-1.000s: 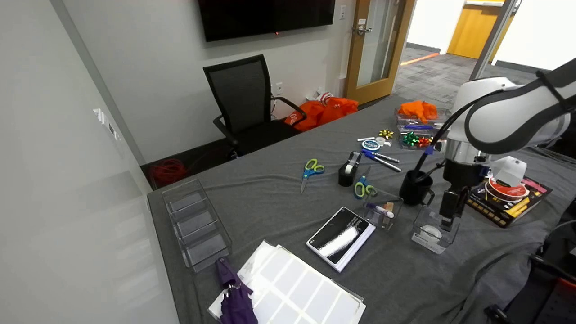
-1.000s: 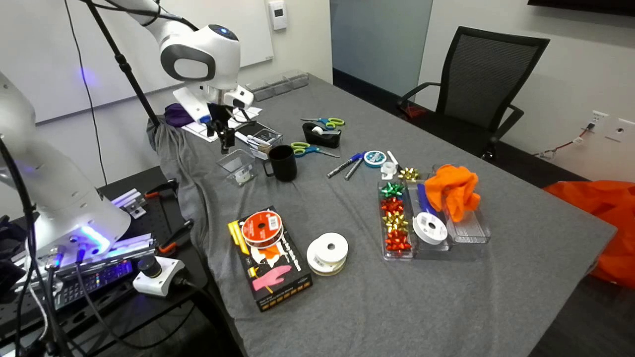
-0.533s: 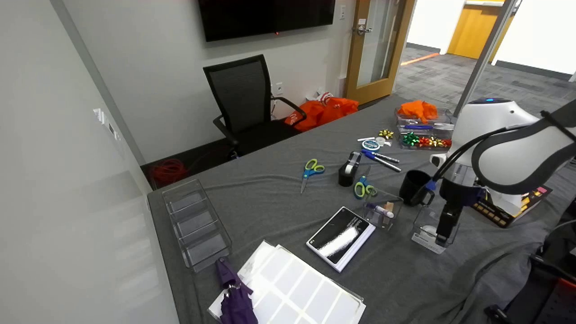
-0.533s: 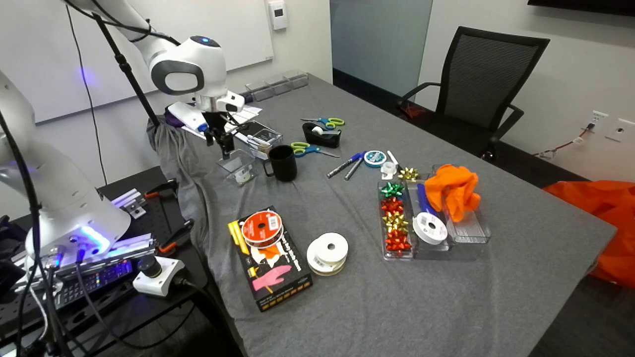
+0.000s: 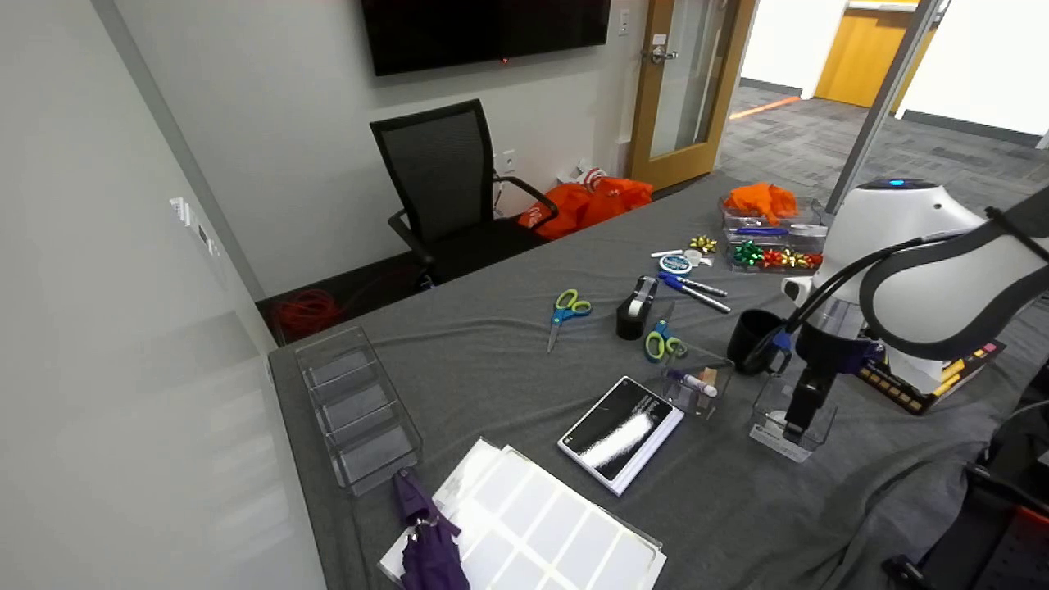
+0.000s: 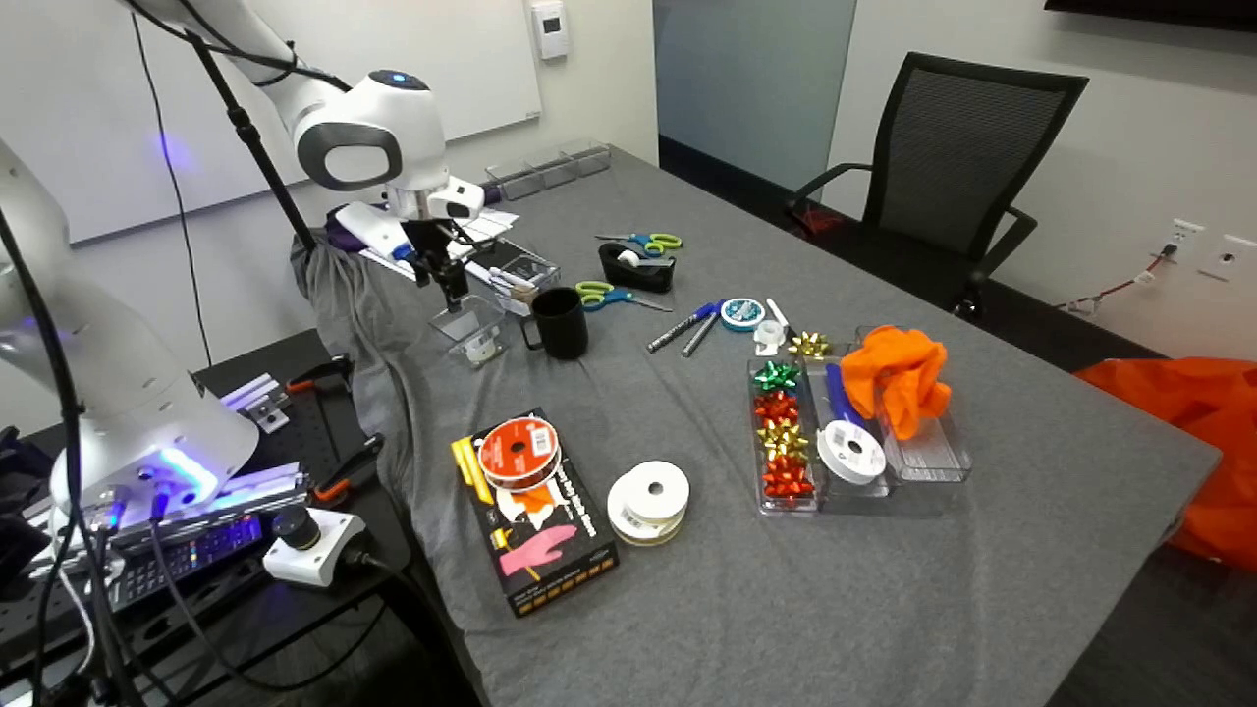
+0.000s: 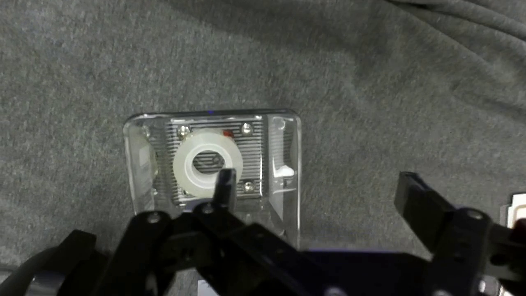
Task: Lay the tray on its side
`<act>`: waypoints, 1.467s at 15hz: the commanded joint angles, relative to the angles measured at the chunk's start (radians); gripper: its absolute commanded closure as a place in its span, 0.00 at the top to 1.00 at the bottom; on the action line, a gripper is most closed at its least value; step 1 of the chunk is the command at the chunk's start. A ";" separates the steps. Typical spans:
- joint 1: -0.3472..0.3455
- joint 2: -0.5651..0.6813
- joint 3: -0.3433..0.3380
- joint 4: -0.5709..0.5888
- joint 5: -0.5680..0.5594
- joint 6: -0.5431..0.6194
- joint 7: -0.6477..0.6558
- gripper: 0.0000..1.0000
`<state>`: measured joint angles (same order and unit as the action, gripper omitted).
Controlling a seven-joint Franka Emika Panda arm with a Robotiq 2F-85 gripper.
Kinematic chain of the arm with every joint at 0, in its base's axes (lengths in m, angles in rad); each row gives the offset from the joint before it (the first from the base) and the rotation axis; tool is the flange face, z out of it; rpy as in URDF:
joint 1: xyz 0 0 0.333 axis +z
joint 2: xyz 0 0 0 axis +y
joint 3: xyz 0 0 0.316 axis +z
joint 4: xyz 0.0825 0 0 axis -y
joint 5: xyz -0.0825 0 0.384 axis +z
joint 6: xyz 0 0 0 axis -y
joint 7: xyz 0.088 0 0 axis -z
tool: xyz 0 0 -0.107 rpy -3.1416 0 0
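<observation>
The tray is a small, square, clear plastic tray (image 7: 252,154) that stands upright on its base on the grey cloth. It also shows in both exterior views (image 5: 769,399) (image 6: 469,319). A white tape roll (image 7: 205,142) lies inside it. My gripper (image 7: 317,174) is open and empty. In the wrist view its left finger is over the inside of the tray, partly covering the tape roll. The right finger is outside over the cloth, with the tray's right wall between them. The gripper shows at the tray in both exterior views (image 5: 796,430) (image 6: 456,297). Contact cannot be told.
A black cup (image 5: 747,340) stands close beside the tray. A second clear tray with a marker (image 5: 695,385) and a black-topped notebook (image 5: 619,434) lie near. A white card (image 5: 778,442) is at the tray's edge. A box with ribbon (image 6: 550,540) lies on the table.
My gripper has come down and shifted slightly to bring its fingertips to the tray. Over the last half second it has moved only a little. The tray has not visibly moved.
</observation>
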<state>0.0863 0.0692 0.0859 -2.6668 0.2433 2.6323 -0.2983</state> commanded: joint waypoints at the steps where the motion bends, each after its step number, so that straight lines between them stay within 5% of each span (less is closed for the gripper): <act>1: 0.014 0.053 0.022 0.006 -0.048 0.116 0.089 1.00; 7: 0.082 0.126 -0.021 0.016 -0.325 0.201 0.401 1.00; 8: 0.097 0.134 -0.035 0.024 -0.372 0.188 0.455 0.75; 9: 0.109 0.139 -0.045 0.029 -0.408 0.181 0.497 0.74; 19: 0.210 0.159 -0.143 0.080 -0.684 0.141 0.844 0.03; 22: 0.225 0.164 -0.153 0.089 -0.730 0.124 0.911 0.00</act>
<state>0.2838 0.2044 -0.0465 -2.6084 -0.4423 2.7879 0.5504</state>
